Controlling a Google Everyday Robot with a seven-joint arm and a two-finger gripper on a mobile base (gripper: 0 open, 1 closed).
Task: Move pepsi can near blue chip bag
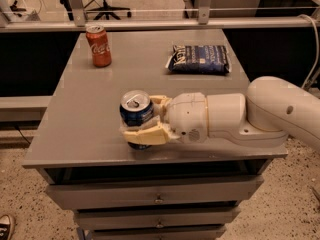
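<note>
The pepsi can [135, 110] is dark blue with a silver top and stands upright, held near the front edge of the grey table [95, 99]. My gripper [144, 118] reaches in from the right and is shut on the can, one cream finger in front of it and one behind. The blue chip bag [200, 59] lies flat at the table's far right, well apart from the can.
A red Coca-Cola can [98, 45] stands upright at the far left of the table. My white arm [250, 114] crosses the front right of the table. Drawers [150, 196] sit below the tabletop. A rail and an office chair are behind.
</note>
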